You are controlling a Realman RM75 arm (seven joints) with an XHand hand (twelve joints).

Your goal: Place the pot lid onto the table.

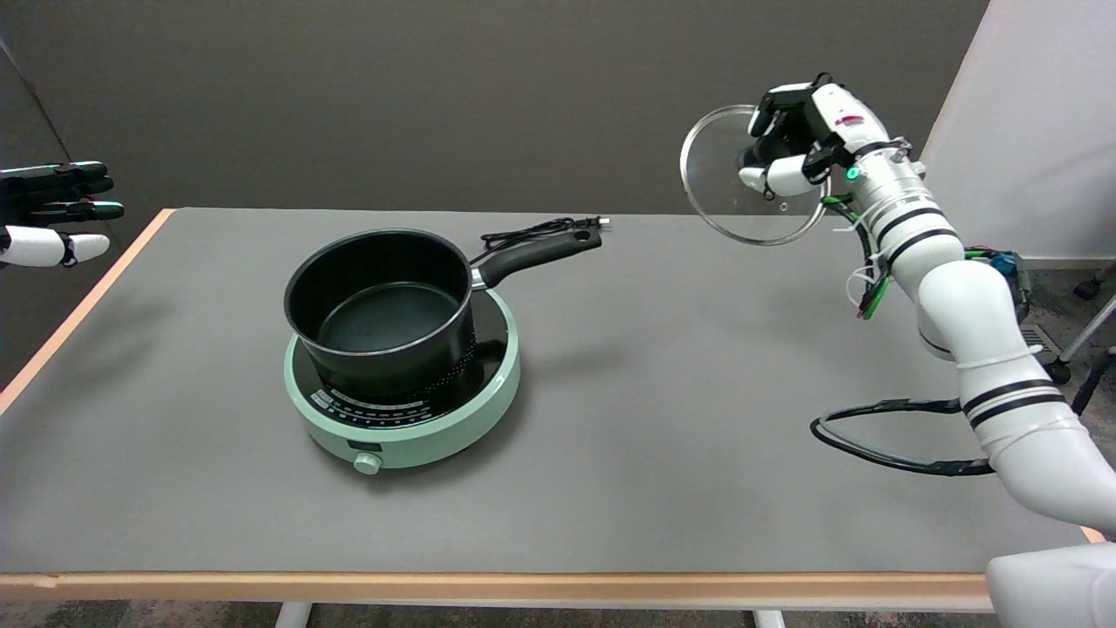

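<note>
The right arm rises from the lower right corner, bends up to its wrist, and ends in the right hand [798, 139], raised in the air with its fingers curled round the pot lid [728, 196], gripping it upright, tilted on edge

Even, moderately bright indoor light falls from above on the grey-topped table with a pale wooden edge [610, 453]. Shadows are soft and faint: a diffuse dark patch spreads to the right of the mint-green round hotplate [403, 410] and under it. The black saucepan [384, 310] shows only a dull sheen inside. The clear glass pot lid with a metal rim [741, 209] looks pale and hazy against the dark wall, possibly from reflected light. Focus is sharp across the centre; the far left edge looks slightly softer. No strong glare anywhere.
</note>
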